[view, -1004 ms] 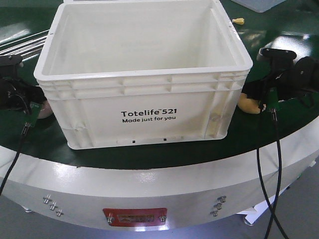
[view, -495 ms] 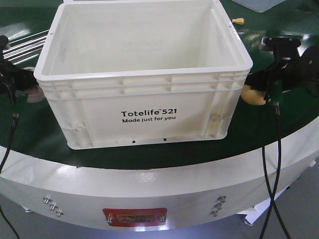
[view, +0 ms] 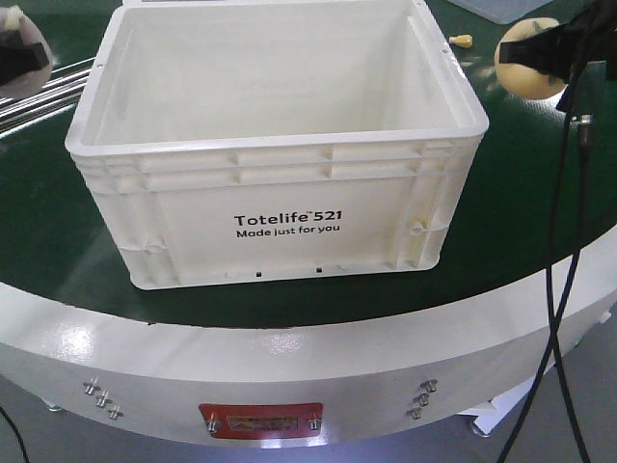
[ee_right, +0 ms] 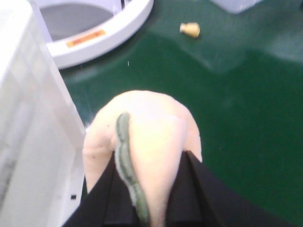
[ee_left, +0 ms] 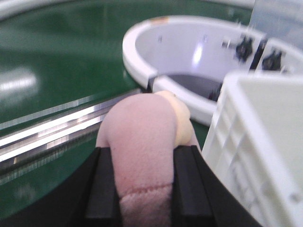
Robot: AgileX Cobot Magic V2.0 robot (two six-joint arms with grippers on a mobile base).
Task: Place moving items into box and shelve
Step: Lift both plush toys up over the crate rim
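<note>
Mauve plush toy [ee_left: 139,127] and yellow plush toy [ee_right: 151,123] are both up off the green worktop [view: 501,251] now, pinched in the left tool [ee_left: 142,158] and right tool [ee_right: 151,163], lifted from low beside the white Totelife crate [view: 280,145] to hang either side of it, so dropping them inside looks next.

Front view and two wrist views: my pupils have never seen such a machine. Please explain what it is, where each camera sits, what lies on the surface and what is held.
This is a robot with two arms. The front view looks over a green table at an empty white crate; a small yellow peg lies beyond it. The other two cameras sit on the wrists, looking along the fingers. The left gripper is shut on a mauve plush toy, the right gripper on a yellow plush toy with a green stripe.
</note>
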